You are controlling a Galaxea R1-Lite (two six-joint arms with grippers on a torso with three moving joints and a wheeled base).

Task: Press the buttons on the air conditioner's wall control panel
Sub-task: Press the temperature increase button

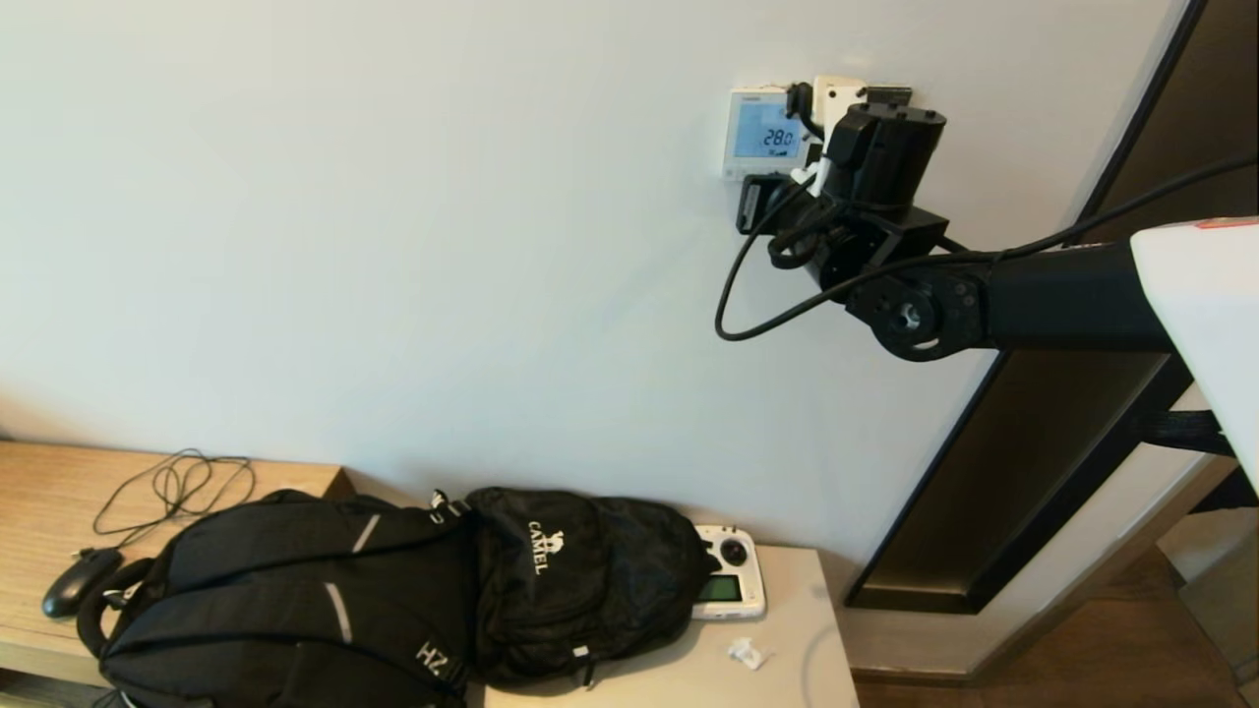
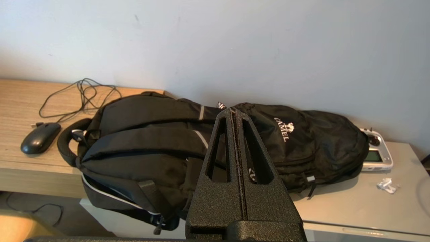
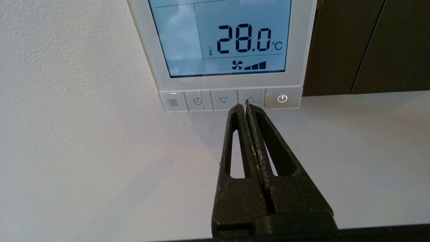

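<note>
The air conditioner's wall control panel (image 1: 759, 133) is a small white square on the wall, its screen lit pale blue and reading 28.0. It fills the upper middle of the right wrist view (image 3: 304, 50). The buttons (image 3: 198, 101) form a row along its bottom edge: menu, clock, down arrow, up arrow (image 3: 252, 99), power (image 3: 282, 98). My right gripper (image 3: 244, 107) is shut and empty, its tips at the lower edge of the up-arrow button, near the gap beside the down arrow. In the head view the right arm (image 1: 885, 187) covers the panel's right side. My left gripper (image 2: 233, 112) is shut and empty, parked in front of the backpacks.
Two black backpacks (image 1: 393, 590) lie on the low bench (image 1: 777, 669), with a white handheld controller (image 1: 730, 585), a black mouse (image 1: 79, 580) and a thin cable (image 1: 177, 482). A dark door frame (image 1: 1033, 442) runs right of the panel.
</note>
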